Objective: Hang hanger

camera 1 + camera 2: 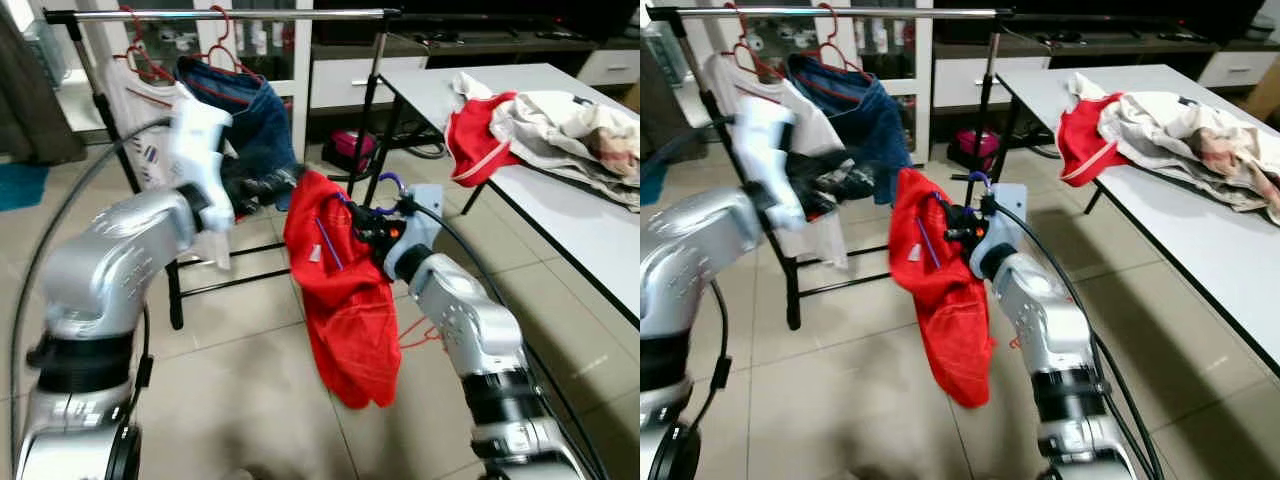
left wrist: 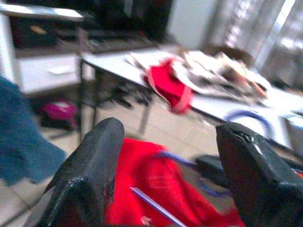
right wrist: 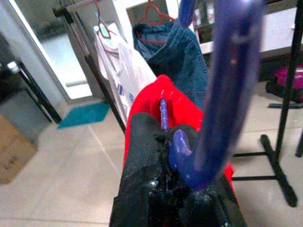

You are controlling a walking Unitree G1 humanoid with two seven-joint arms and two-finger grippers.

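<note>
Hanger [image 3: 222, 94] | purple, red garment [image 1: 340, 300] draped | right gripper [image 1: 362, 226] clamped

We see right gripper [image 3: 177, 189] clamped on purple hanger [image 3: 222, 94], hook curving up close to lens. Red garment [image 3: 156, 101] draped just past fingers. Behind: clothes rack [image 3: 94, 71] with white shirt [image 3: 128, 66], blue jeans [image 3: 182, 56]. Teal mat [image 3: 85, 114] on tiled floor [image 3: 71, 175].

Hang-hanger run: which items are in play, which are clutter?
In play: blue plastic hanger carrying red garment, clamped in right gripper; open left gripper; metal clothes rail.
Clutter: pile of clothes on white table; pink bag.
</note>
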